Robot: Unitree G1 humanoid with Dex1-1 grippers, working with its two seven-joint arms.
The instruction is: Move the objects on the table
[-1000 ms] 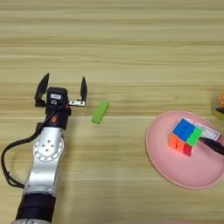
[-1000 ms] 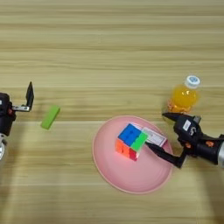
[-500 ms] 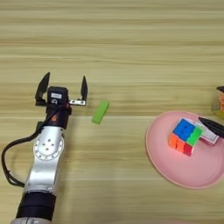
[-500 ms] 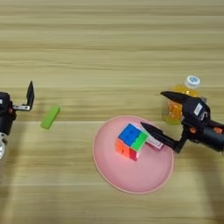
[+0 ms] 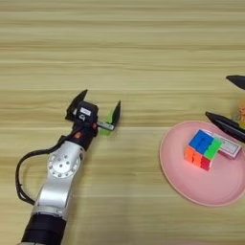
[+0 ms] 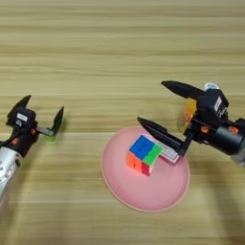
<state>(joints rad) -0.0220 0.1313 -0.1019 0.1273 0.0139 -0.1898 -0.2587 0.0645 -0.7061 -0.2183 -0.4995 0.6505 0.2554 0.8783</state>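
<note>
On the table (image 5: 143, 57), left eye view: pink plate (image 5: 182, 184) sits at right, holding the puzzle cube (image 5: 203, 150) and the flat red-and-white box (image 5: 224, 146), box just behind the cube and touching it. Left gripper (image 5: 97, 111) is left of centre, fingers spread wide, not gripping. The green bar (image 5: 111, 123) lies by its right finger, mostly hidden behind it; cannot tell if they touch. Only the two finger tips of the right gripper (image 5: 228, 103) show at the right edge, lower one over the plate's far rim

Right eye view: right gripper in full, fingers spread wide, holding nothing. Lower finger reaches over the plate rim, tip near the cube's far side and the box. Upper finger points left above the table. The orange juice bottle (image 6: 190, 111) stands upright behind the gripper body, mostly hidden, white cap showing. It is off the plate, just beyond its far right rim. Left gripper at left edge, open, green bar barely visible at its right finger
</note>
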